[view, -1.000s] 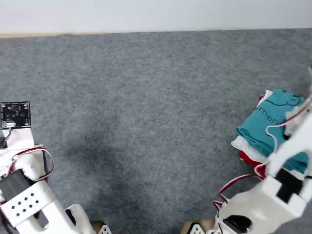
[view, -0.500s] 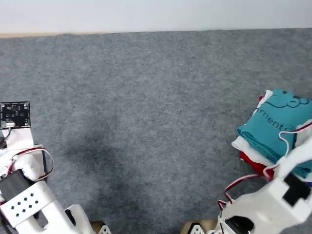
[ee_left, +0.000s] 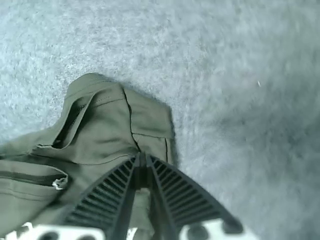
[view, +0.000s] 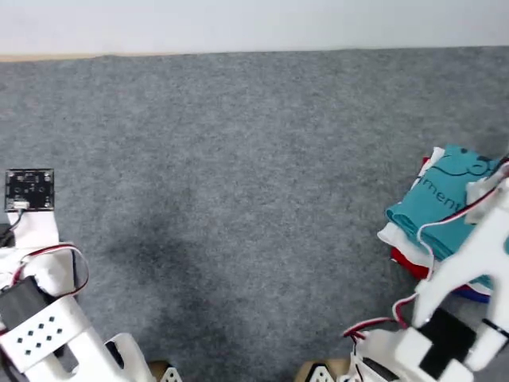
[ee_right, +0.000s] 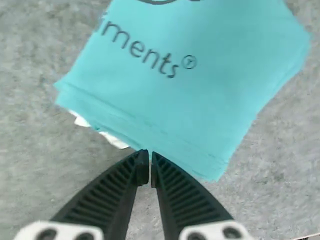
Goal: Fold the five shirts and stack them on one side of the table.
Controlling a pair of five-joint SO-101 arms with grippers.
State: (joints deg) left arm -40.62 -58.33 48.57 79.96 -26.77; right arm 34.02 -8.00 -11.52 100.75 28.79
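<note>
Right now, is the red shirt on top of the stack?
No, the teal shirt lies on top, with a white shirt and the red shirt showing at the edge beneath it.

— Left wrist cam, entry?
— I note an olive-green shirt [ee_left: 100,127] lying rumpled on the grey felt mat [ee_left: 240,65]. Left gripper [ee_left: 143,160]: black ribbed fingers pressed together, tips over the shirt's right part. Whether cloth is pinched, I cannot tell.
</note>
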